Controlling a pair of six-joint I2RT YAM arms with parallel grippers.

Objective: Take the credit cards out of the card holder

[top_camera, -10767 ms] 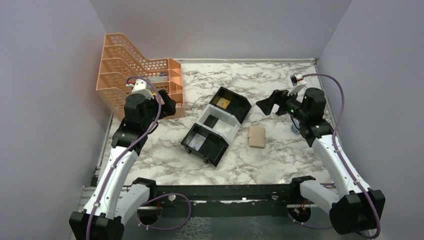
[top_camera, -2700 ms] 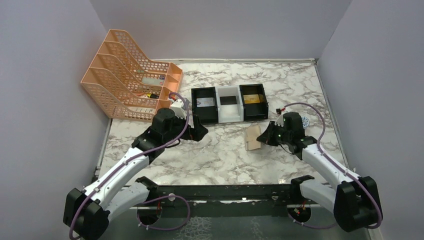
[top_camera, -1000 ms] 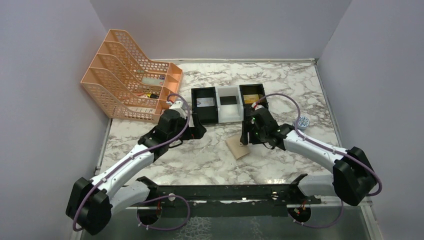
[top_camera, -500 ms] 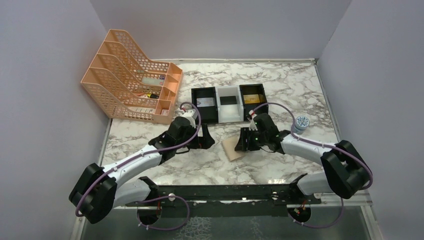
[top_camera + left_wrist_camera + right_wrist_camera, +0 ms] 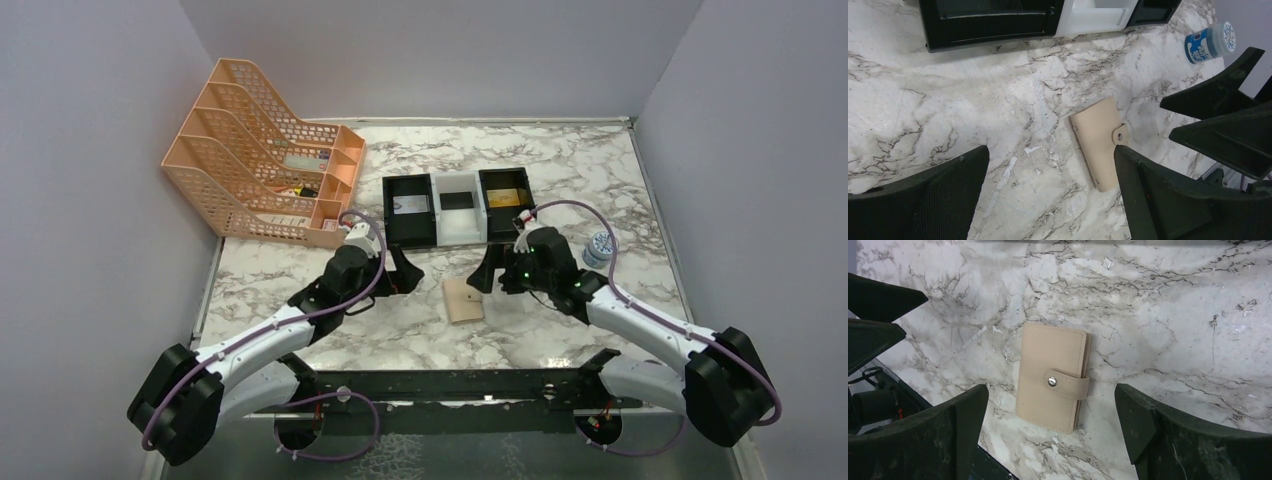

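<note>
- Both sets of jaws stand wide and empty above the grey-veined marble table (image 5: 560, 170), lilac walls (image 5: 90, 150) around;
- left gripper (image 5: 408, 272): card holder (image 5: 462, 300) lies just right of it, flat, snapped closed;
- right gripper (image 5: 485, 272): holder just to its left, untouched.

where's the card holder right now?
In the top view the card holder lies closed on the table between the left claw and the right claw, in front of the trays.

Card holder (image 5: 1052, 384): plain tan-beige, with a silver snap (image 5: 1051, 382). Counter (image 5: 560, 165): white marble, grey-brown veining. Tray row (image 5: 460, 232): black / white / black. File rack (image 5: 255, 150): peach-orange, lattice mesh pattern. Small jar (image 5: 1211, 42): blue with white print.
</note>
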